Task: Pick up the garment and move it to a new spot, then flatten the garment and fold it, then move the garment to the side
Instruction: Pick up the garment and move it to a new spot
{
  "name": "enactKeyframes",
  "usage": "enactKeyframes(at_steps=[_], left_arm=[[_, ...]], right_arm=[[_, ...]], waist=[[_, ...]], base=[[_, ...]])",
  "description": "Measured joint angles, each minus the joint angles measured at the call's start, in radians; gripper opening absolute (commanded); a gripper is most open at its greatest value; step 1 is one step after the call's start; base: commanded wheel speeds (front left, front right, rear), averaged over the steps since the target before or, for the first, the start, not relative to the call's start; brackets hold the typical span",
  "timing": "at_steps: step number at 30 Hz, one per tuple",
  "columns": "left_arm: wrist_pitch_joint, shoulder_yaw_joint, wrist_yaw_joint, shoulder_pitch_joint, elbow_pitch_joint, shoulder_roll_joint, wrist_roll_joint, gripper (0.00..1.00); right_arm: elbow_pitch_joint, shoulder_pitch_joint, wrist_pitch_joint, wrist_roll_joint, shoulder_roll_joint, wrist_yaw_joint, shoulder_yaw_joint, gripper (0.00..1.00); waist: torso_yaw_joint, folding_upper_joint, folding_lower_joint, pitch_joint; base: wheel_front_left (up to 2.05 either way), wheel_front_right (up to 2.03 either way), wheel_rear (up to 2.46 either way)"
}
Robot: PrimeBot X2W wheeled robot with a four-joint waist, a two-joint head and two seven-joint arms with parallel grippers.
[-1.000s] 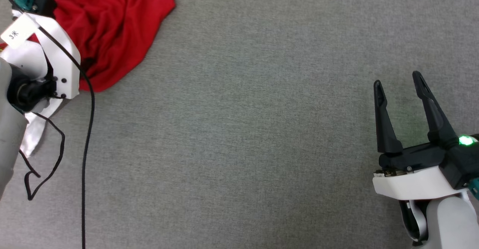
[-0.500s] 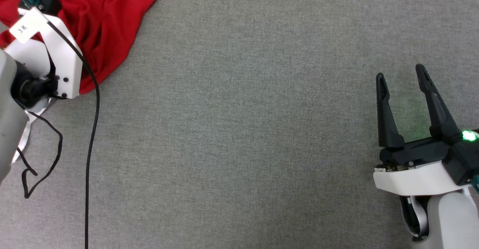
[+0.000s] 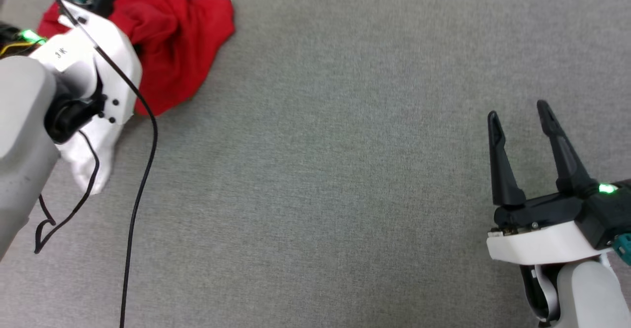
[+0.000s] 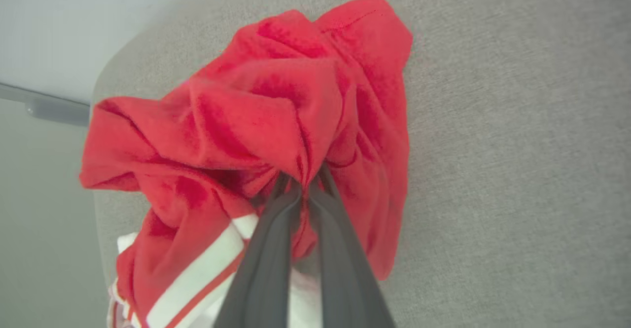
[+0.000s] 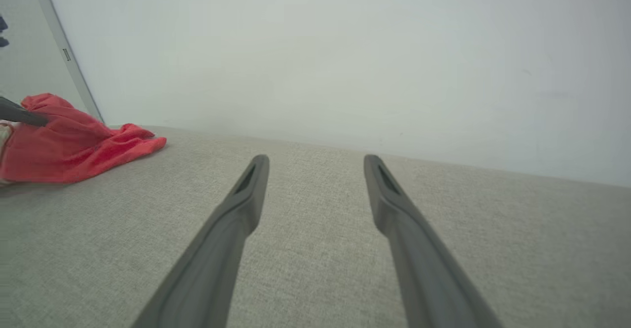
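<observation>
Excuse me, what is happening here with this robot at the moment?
A two-armed robot is handling a crumpled red T-shirt with white striped trim. Its left pincer is shut on a bunch of the red cloth, near the far left corner of the grey fabric surface. The shirt is not flattened or folded yet. The right pincer is open, holds nothing, and hangs over the bare right side, well apart from the shirt.
</observation>
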Motion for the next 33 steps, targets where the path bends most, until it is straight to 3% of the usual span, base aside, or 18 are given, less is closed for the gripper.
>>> enactKeyframes(at_steps=[8,15,28,33], left_arm=[[-0.12,-0.104,0.0,-0.051,-0.15,-0.002,0.02,0.0],[-0.185,-0.201,0.0,-0.101,-0.249,-0.074,0.065,0.0],[-0.298,-0.384,0.0,-0.166,-0.262,-0.334,0.089,0.0],[-0.305,-0.42,0.0,-0.089,-0.211,-0.445,0.103,0.0]], right_arm=[[0.014,0.018,0.0,0.032,0.0,0.0,0.016,1.0],[0.012,0.023,0.0,0.054,0.0,0.0,-0.002,1.0],[-0.004,0.021,0.0,0.076,-0.001,0.0,-0.098,1.0],[-0.009,0.016,0.0,0.085,0.0,0.0,-0.118,1.0]], waist=[[-0.006,0.0001,-0.0001,-0.086],[-0.074,0.0,0.0,-0.11],[-0.234,0.0,-0.0001,-0.092],[-0.268,0.0001,-0.0001,-0.074]], base=[[0.0,0.0,0.0],[0.0,0.0,0.0],[0.0,0.0,0.0],[0.0,0.0,0.0]])
